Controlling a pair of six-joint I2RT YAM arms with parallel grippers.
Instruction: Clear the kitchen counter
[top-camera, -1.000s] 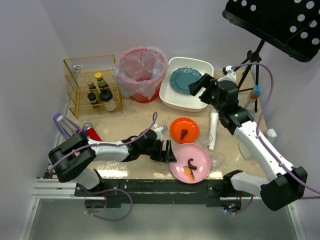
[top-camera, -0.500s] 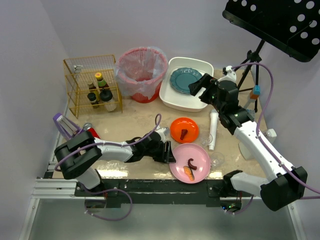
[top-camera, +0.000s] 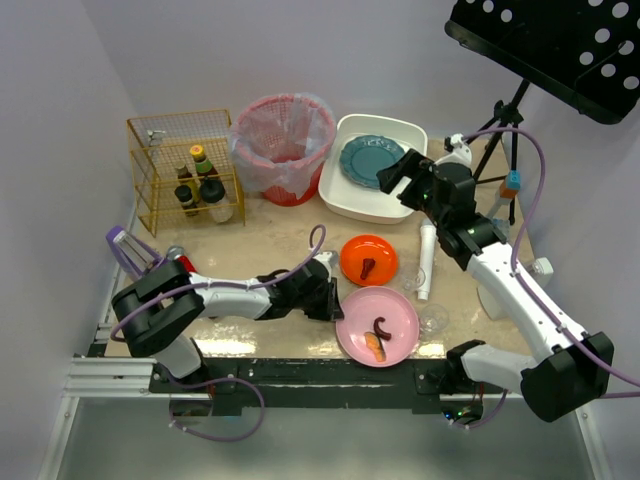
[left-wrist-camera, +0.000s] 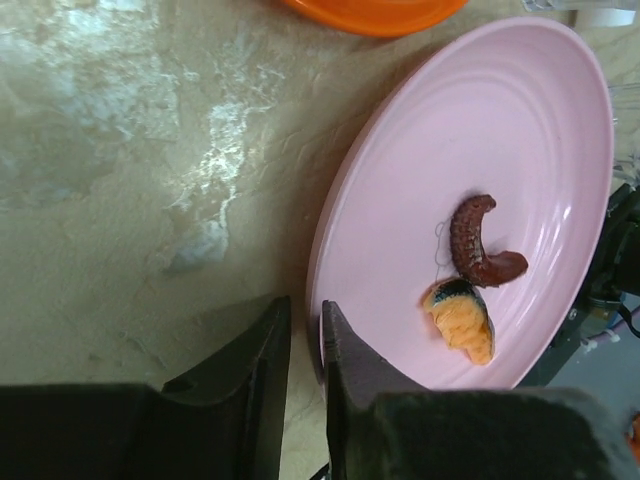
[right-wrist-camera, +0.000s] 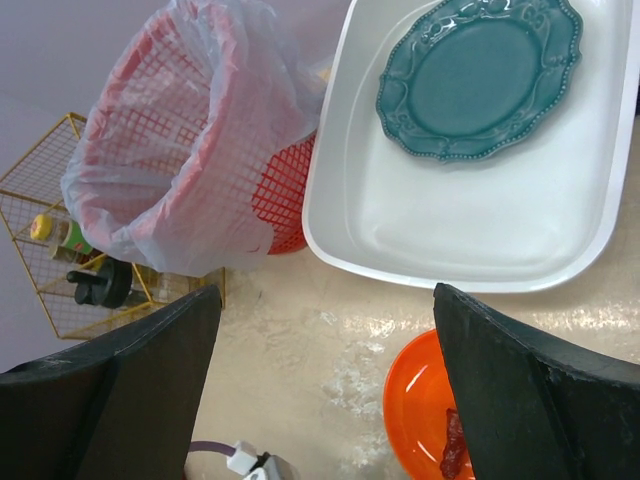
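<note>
On the kitchen counter (top-camera: 270, 245) (left-wrist-camera: 120, 200) a pink plate (top-camera: 392, 312) (left-wrist-camera: 480, 150) lies at the front edge. It carries a brown curved scrap (left-wrist-camera: 475, 240) and an orange scrap (left-wrist-camera: 462, 320). My left gripper (top-camera: 338, 305) (left-wrist-camera: 306, 340) is shut on the plate's left rim, one finger over the rim and one outside it. An orange plate (top-camera: 368, 258) (right-wrist-camera: 420, 410) with a dark scrap sits just behind. My right gripper (top-camera: 400, 172) (right-wrist-camera: 325, 300) hangs open above the counter near the white tub (top-camera: 345, 195) (right-wrist-camera: 340, 200), holding nothing.
A teal plate (top-camera: 370, 160) (right-wrist-camera: 480, 75) lies in the tub. A red basket (top-camera: 283, 145) (right-wrist-camera: 170, 170) lined with plastic stands left of it, and a yellow wire rack (top-camera: 180, 170) with bottles at the back left. A white tube (top-camera: 427, 260) and a clear glass (top-camera: 433, 318) lie right of the plates.
My left gripper has closed on the pink plate's rim. The plate has shifted slightly. The right arm has stayed still.
</note>
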